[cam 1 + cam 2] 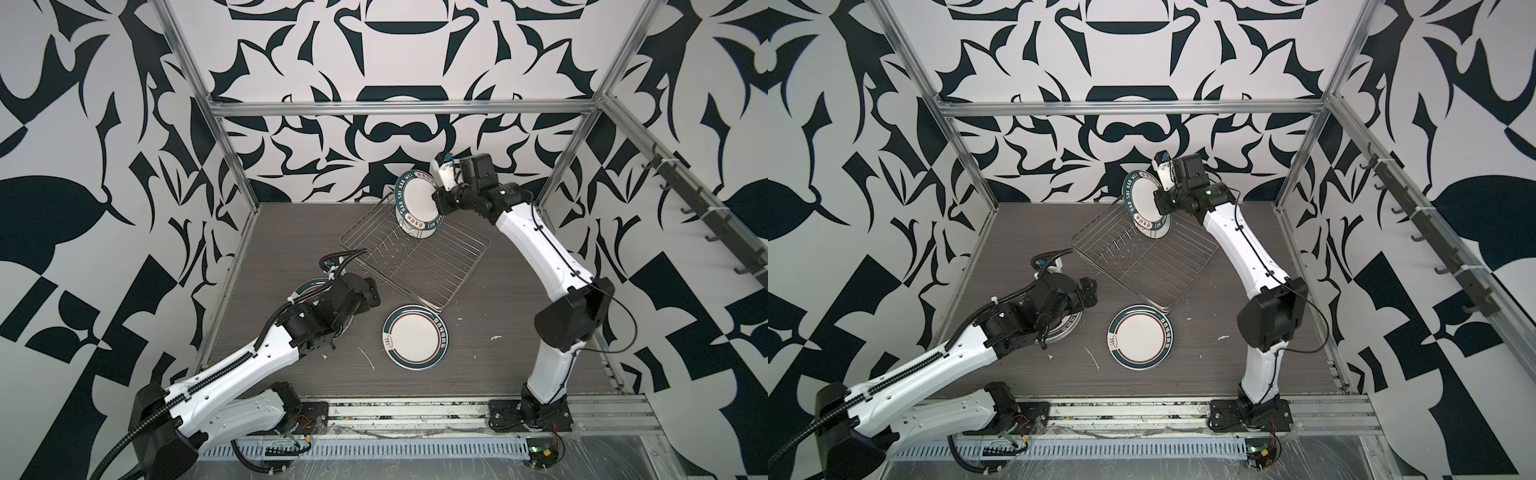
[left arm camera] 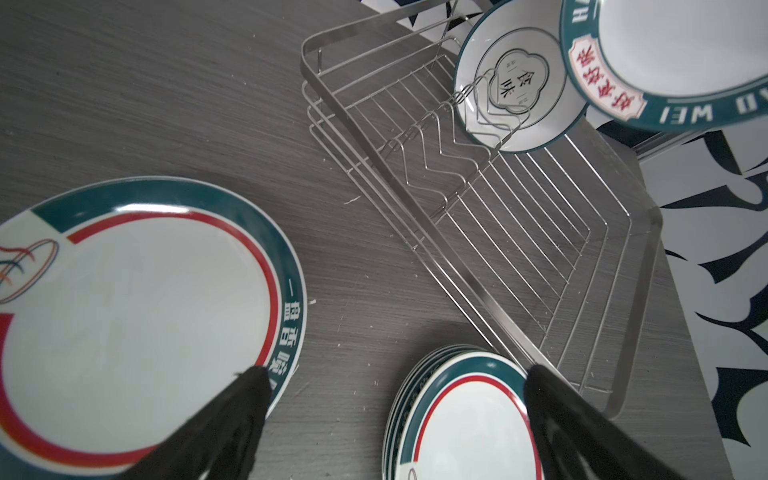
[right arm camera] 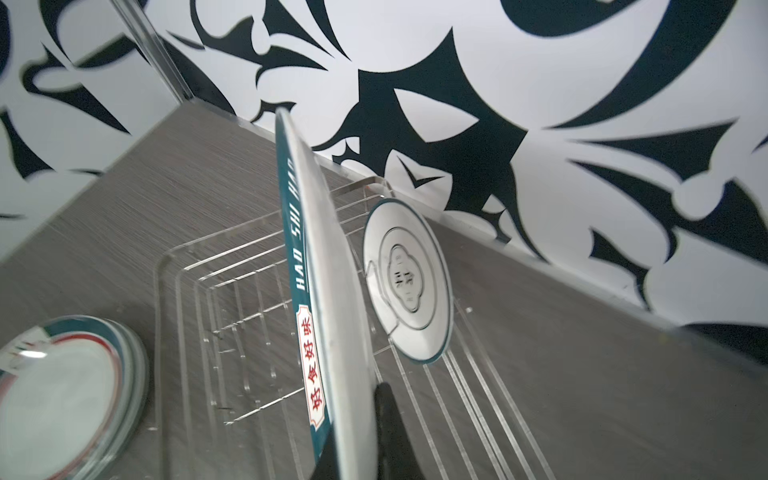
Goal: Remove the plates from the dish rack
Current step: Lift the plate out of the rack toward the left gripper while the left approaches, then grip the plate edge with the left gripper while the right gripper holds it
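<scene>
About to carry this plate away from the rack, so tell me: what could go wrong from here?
The right gripper pinches the lifted plate only at its edge, so it could slip or swing. The small plate standing in the rack is close beside it; a careless sweep may knock it. The open left gripper hovers near the flat plates, crowding that spot.

One dish rack (image 1: 440, 266) is sitting on the counter (image 1: 291, 232). Two plates are showing upright: one held plate (image 1: 415, 199) is hanging in the right tool (image 1: 438, 198), and one standing plate (image 2: 515, 87) is leaning in the rack. Two lots are lying flat: a pile (image 1: 415, 338) stacking several plates, too tight to count, and a flat plate (image 2: 137, 307) that is hiding whatever lies beneath it. Two tools are showing, counting the left tool (image 2: 395, 374).
</scene>
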You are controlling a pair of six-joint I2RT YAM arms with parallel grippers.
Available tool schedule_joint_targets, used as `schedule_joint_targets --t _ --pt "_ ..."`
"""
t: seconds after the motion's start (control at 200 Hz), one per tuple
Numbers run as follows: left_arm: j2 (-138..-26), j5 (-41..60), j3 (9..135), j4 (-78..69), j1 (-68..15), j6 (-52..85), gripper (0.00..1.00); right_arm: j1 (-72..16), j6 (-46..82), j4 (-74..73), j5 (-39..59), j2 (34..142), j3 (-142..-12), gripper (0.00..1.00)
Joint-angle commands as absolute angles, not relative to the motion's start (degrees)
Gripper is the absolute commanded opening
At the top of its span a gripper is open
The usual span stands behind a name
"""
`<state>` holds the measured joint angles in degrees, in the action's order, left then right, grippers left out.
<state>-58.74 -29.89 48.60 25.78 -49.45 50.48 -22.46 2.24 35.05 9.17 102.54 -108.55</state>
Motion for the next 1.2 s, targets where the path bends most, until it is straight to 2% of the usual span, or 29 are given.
schedule_joint_targets --t 0.0,0.125,0.405,0.59,0.77,0.87,0.935,1.195 --pt "-58.41 -27.82 50.02 21.74 -48.33 45.29 0.99 -22.32 22.33 21.45 16.38 91.63 -94.98 0.00" --pt "-59.74 -23.23 51.32 20.75 -46.04 43.84 0.99 -22.73 33.06 12.78 23.37 83.47 -80.57 0.00" --pt "-63.93 -9.61 49.47 9.44 -40.27 44.43 0.99 -26.12 43.41 7.38 31.65 74.71 -66.18 0.00" --pt "-65.88 -4.39 47.78 2.96 -37.34 46.68 0.99 -27.28 51.82 -3.31 36.20 73.48 -59.21 0.00" --pt "-66.33 0.74 44.68 -2.77 -33.77 50.81 1.00 -27.90 54.19 -6.49 37.60 73.14 -57.38 0.00" --pt "-66.21 5.53 42.58 -7.16 -32.06 53.13 0.86 -27.95 55.50 -8.73 38.18 73.08 -55.76 0.00" --pt "-66.10 8.12 41.66 -9.56 -31.73 54.68 0.69 -27.90 56.43 -10.52 38.77 73.43 -54.95 0.00" --pt "-66.38 15.48 39.31 -16.32 -31.64 57.58 0.35 -28.65 59.52 -17.78 42.38 76.57 -52.65 0.00"
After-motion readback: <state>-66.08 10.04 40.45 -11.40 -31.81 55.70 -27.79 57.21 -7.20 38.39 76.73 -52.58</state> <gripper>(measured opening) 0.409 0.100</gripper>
